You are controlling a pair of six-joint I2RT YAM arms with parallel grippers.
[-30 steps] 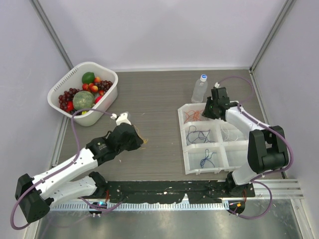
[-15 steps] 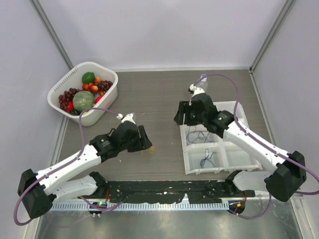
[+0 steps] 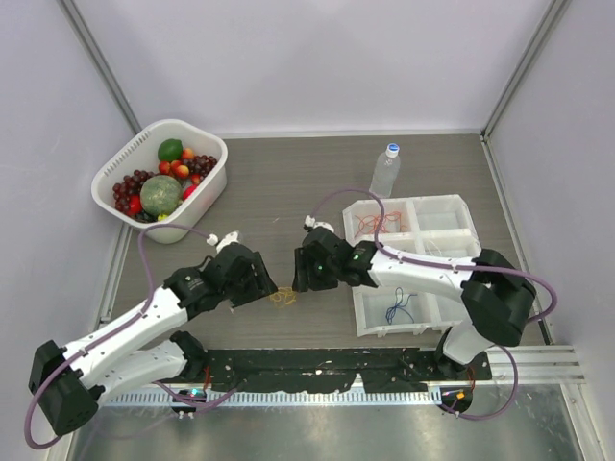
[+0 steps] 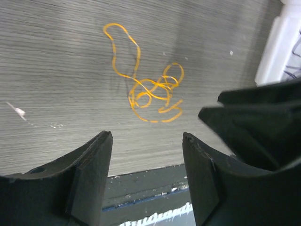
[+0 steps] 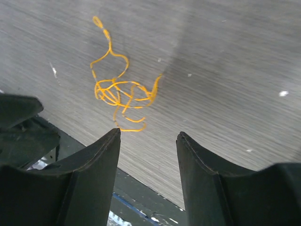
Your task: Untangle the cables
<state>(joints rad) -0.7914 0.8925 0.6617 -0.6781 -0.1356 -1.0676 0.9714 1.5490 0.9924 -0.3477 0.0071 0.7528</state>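
Observation:
An orange cable (image 3: 283,297) lies in a loose tangle on the grey table between my two grippers; nothing holds it. In the left wrist view the orange cable (image 4: 149,95) is just beyond the open, empty left gripper (image 4: 147,136). In the right wrist view the orange cable (image 5: 120,92) ends close to the left fingertip of the open right gripper (image 5: 148,133). From above, the left gripper (image 3: 266,286) and right gripper (image 3: 299,278) flank it. A red cable (image 3: 370,224) and a blue cable (image 3: 399,307) lie in tray compartments.
The white compartment tray (image 3: 452,200) stands at the right, its corner (image 4: 281,44) close to the tangle. A clear bottle (image 3: 384,171) stands behind it. A white fruit basket (image 3: 215,184) is at the back left. The table's near edge and black rail (image 3: 317,365) lie just below the tangle.
The right arm swung from the tray's back-left compartment to the table's middle, beside the tangle. Both grippers opened. The left gripper was empty before, and the orange cable still lies on the table.

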